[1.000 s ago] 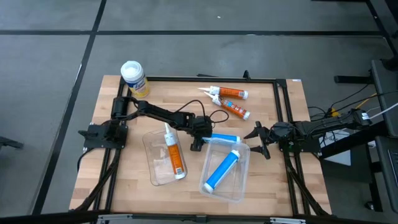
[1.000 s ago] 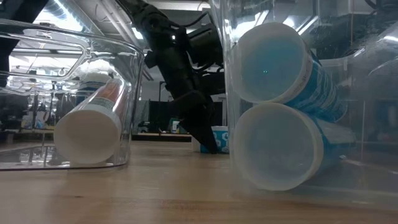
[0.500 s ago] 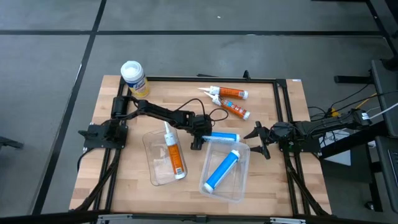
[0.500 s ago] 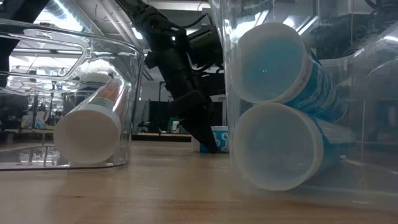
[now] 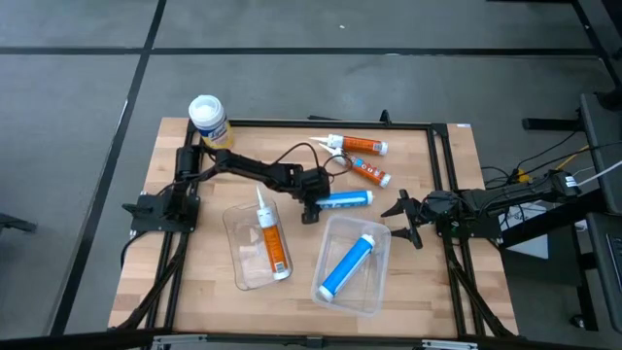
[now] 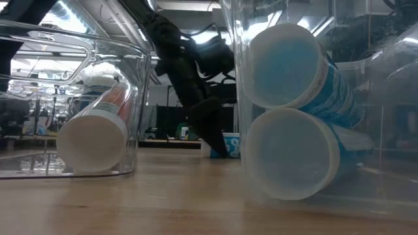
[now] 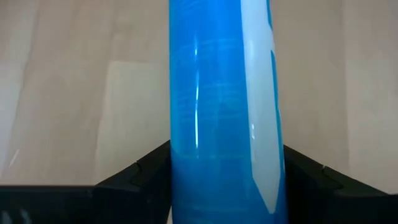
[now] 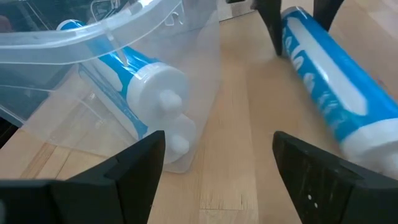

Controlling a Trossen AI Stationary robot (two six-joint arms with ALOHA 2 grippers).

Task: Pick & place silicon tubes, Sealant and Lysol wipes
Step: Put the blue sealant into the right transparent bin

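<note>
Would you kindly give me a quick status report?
Left gripper shut on blue tube, beside clear bin. Right gripper open, waiting. Lysol wipes untouched.

Grey floor around wooden table, dark seam lines crossing it. Black stand at right edge. Bright ceiling lights behind.

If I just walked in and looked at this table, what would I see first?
You'd spot the left gripper in the middle of the wooden table, clamped on a blue tube just behind a clear bin that holds another blue tube. Next you'd see the yellow Lysol wipes standing at the far left corner. The right gripper waits open at the right edge.
</note>
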